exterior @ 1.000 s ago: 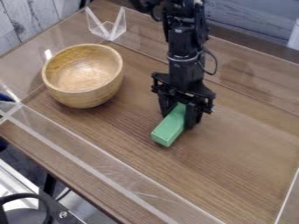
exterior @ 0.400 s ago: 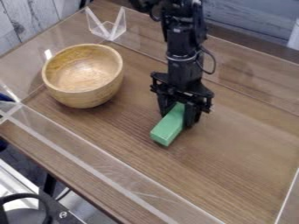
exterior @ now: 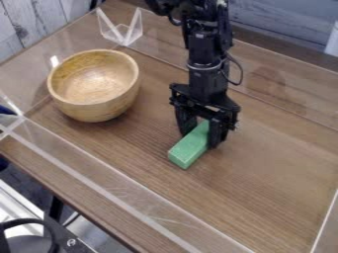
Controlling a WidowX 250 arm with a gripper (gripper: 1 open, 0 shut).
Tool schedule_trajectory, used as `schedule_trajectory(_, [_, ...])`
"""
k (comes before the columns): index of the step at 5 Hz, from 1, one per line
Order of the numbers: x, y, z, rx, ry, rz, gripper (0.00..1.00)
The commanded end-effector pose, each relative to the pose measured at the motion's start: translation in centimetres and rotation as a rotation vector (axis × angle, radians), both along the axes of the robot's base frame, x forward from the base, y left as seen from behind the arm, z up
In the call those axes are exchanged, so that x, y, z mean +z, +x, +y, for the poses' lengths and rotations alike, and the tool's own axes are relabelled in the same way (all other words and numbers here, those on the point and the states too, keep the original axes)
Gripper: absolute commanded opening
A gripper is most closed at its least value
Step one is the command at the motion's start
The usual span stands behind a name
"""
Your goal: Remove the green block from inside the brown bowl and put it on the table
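Observation:
The green block (exterior: 187, 150) lies flat on the table (exterior: 271, 193), a little right of centre, with its long side pointing toward the near left. My gripper (exterior: 203, 133) hangs straight down over the block's far end. Its black fingers (exterior: 179, 121) stand apart on either side of that end, open and not pressing it. The brown bowl (exterior: 99, 107) sits at the left of the table, about a bowl's width from the block, and nothing shows inside it.
Clear plastic walls edge the table, with one running along the near left side (exterior: 79, 163). A folded clear plastic piece (exterior: 122, 30) stands at the back behind the bowl. The arm's black column (exterior: 205, 40) rises from the gripper toward the top.
The fingers have spread apart from the block's far end. The block has settled slightly toward the near left on the table. The arm has stayed in place.

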State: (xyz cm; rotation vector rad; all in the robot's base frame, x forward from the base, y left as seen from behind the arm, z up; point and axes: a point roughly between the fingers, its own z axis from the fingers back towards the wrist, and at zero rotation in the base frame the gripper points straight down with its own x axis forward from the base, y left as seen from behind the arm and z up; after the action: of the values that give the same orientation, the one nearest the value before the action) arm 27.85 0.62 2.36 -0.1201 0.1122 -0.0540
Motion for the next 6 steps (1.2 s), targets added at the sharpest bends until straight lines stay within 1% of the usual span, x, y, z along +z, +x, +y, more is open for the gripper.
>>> schedule_trajectory(1, [2.8, 1.2, 0.6, 0.003, -0.007, -0.082, 1.0])
schedule_trajectory(2, [4.9, 1.1, 0.8, 0.007, -0.022, -0.116, 1.0])
schedule_trajectory(3, [8.4, 0.7, 1.5, 0.012, -0.037, -0.179, 1.0])
schedule_trajectory(4, [9.5, 0.3, 2.4, 0.009, -0.037, -0.191, 1.0])
schedule_trajectory(5, [8.9, -0.5, 2.6, -0.012, -0.03, -0.179, 1.0])
schedule_trajectory(6, [7.7, -0.8, 2.4, -0.024, -0.02, -0.163, 1.0])
